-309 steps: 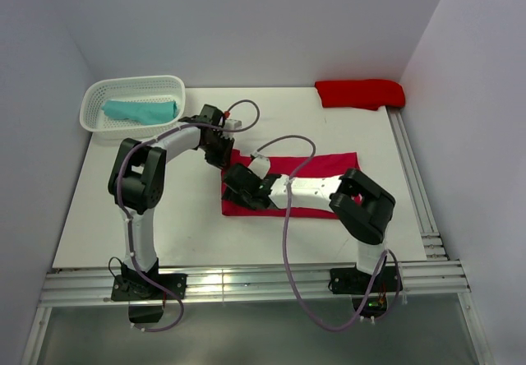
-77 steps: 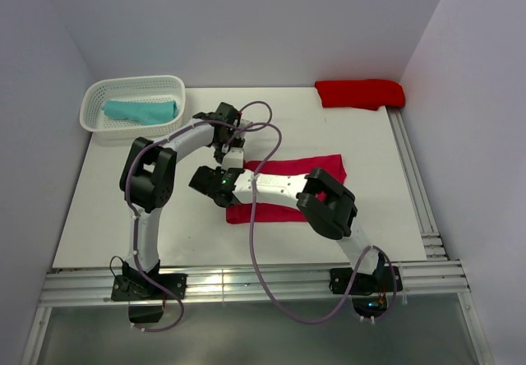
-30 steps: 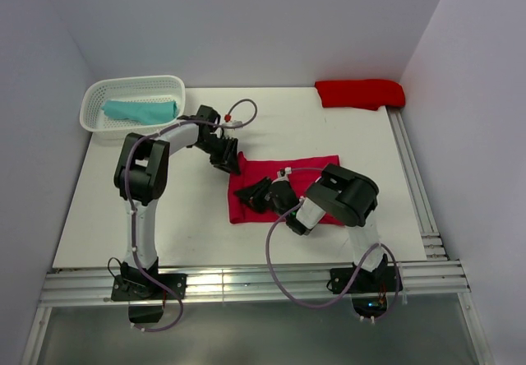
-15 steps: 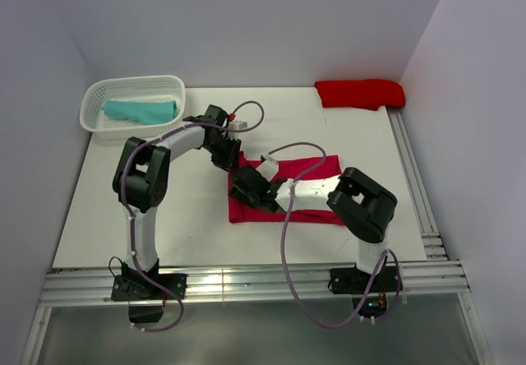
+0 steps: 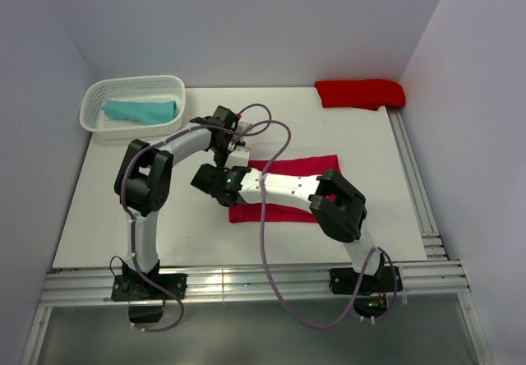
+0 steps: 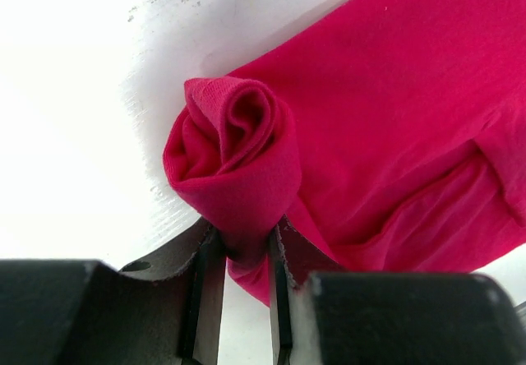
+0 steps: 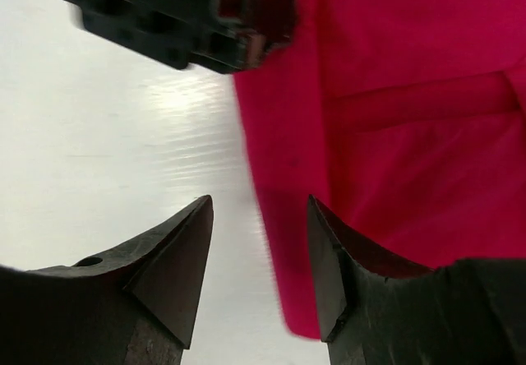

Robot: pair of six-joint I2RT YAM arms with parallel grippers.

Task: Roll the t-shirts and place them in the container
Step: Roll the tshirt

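A raspberry-crimson t-shirt lies folded into a strip mid-table, and its far-left corner is curled into a small roll. My left gripper is shut on the base of that roll. The right gripper hovers low at the strip's left end, open, with the cloth's edge running between its fingers but not pinched. Folded at the back right is a scarlet t-shirt. A rolled teal t-shirt lies in the basket.
The white lattice basket stands at the back left. A metal rail runs along the table's right side, and another crosses the front by the arm bases. The right arm's cable loops over the crimson cloth.
The right gripper has partly closed and swung left to the strip's left end. The left gripper has closed a little wider on the rolled corner and shifted slightly right.
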